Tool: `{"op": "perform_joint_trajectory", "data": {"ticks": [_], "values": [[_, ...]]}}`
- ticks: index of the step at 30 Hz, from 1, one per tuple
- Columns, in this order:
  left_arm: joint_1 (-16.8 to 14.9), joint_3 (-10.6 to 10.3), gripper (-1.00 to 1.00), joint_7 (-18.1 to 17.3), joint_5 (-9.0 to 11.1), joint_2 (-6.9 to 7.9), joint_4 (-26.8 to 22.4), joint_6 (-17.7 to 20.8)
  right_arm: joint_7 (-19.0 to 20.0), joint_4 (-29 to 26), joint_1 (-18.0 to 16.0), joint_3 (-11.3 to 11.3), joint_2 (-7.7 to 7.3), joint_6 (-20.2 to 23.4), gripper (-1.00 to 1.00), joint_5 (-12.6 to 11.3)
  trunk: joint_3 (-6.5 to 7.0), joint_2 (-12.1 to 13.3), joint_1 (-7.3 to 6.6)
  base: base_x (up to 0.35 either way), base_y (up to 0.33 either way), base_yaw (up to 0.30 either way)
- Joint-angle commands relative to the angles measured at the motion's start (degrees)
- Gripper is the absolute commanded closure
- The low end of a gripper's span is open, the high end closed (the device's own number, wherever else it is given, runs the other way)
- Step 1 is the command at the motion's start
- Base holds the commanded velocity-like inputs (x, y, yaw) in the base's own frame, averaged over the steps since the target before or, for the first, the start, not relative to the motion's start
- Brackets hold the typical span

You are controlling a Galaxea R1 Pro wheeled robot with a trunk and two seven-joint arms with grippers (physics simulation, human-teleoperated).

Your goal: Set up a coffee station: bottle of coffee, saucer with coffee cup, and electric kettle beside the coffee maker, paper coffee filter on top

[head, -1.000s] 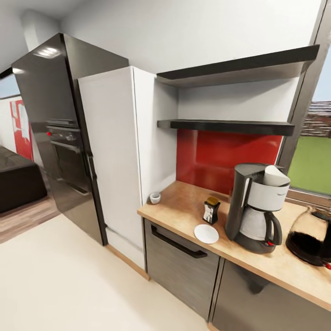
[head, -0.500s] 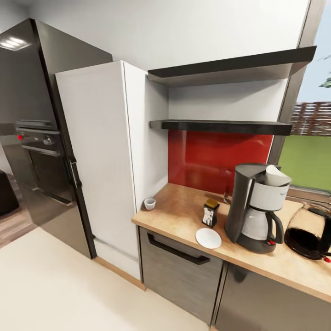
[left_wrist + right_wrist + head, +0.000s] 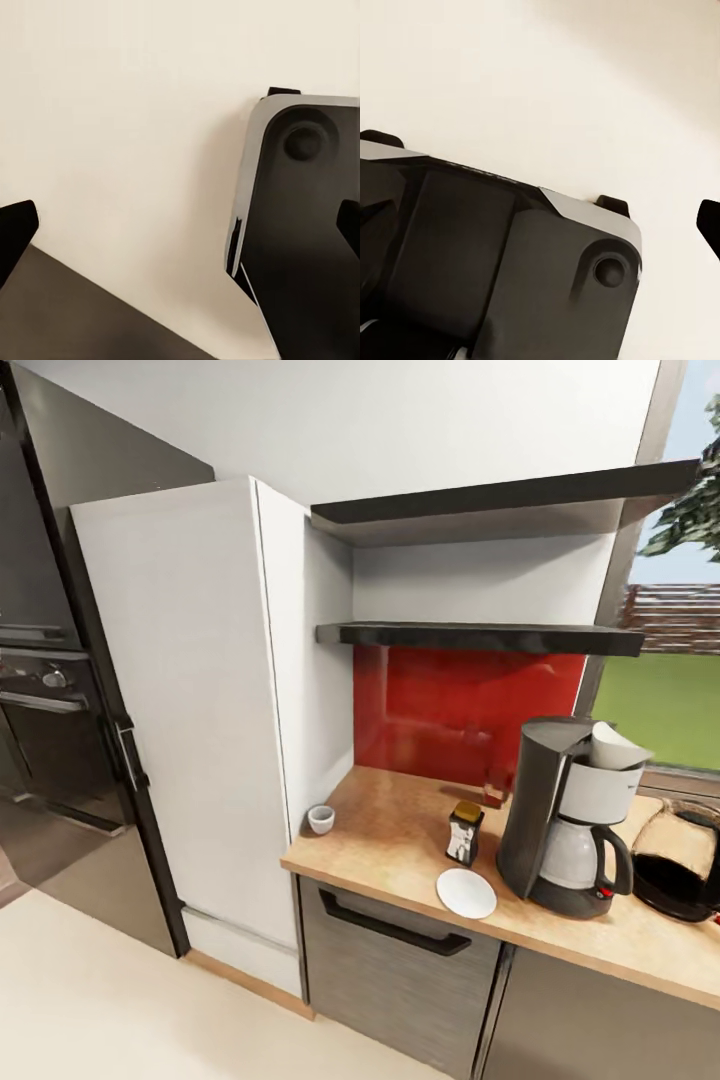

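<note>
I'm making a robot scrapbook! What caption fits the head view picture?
Coffee maker with paper filter on top, saucer and coffee bottle beside it, coffee cup apart.

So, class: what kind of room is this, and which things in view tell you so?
Most likely a home kitchen, rendered in a simulator. A tan countertop over grey drawer fronts carries a coffee maker and an electric kettle, and a built-in oven sits in the tall dark unit beside it.

Evenly bright, soft render. Daylight from window [image 3: 665, 700]; faint glare on red backsplash [image 3: 460, 710]. Wide-angle bending at edges. Wrist views slightly soft.
</note>
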Motion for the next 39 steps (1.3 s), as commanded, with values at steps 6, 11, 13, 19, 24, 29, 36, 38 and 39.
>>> {"op": "perform_joint_trajectory", "data": {"ticks": [6,11,13,19,24,29,36,38,39], "values": [[-0.01,-0.63,-1.00,0.16,0.46,-0.42,0.04,-0.10,0.20,0.10,-0.04,0.43,0.03,-0.05,-1.00,-0.56,-0.01,-0.04,0.03,0.028,0.330,-0.014],[-0.01,-0.67,-1.00,0.17,0.44,-0.54,0.04,-0.09,0.20,0.07,-0.04,0.43,0.05,-0.13,-1.00,-0.59,-0.01,-0.04,0.03,0.002,0.335,-0.001],[-0.01,-0.68,-1.00,0.17,0.44,-0.52,0.04,-0.09,0.16,0.07,-0.04,0.43,0.04,-0.15,-1.00,-0.59,-0.01,-0.04,0.03,0.000,0.305,0.000],[-0.01,-0.71,-1.00,0.17,0.44,-0.49,0.04,-0.09,0.03,-0.02,-0.04,0.31,0.11,-0.07,-1.00,-0.75,-0.01,-0.04,0.03,0.000,0.142,0.000],[-0.01,-0.85,-1.00,0.17,0.44,-0.32,0.08,-0.09,0.03,-0.02,-0.04,0.25,0.03,0.04,-1.00,-0.77,0.13,-0.04,0.03,0.000,0.000,-0.232],[-0.01,-0.87,-1.00,0.17,0.44,-0.32,0.10,-0.09,0.06,-0.02,-0.04,0.25,0.03,0.04,-1.00,-0.77,0.29,-0.04,0.03,0.000,0.000,-0.278],[-0.01,-0.93,-1.00,0.17,0.44,-0.26,0.12,-0.09,0.07,-0.02,-0.04,0.28,0.14,0.04,-1.00,-0.74,0.53,-0.04,0.03,0.000,0.009,-0.282],[-0.01,-0.94,-1.00,0.17,0.44,-0.20,0.13,-0.09,0.09,-0.02,-0.04,0.31,0.17,0.06,-1.00,-0.71,0.59,-0.04,0.03,0.010,0.116,-0.283],[-0.01,-0.94,-1.00,0.17,0.44,-0.15,0.13,-0.09,0.10,-0.02,-0.04,0.32,0.18,0.09,-1.00,-0.70,0.63,-0.04,0.03,0.040,0.189,-0.283]]}}
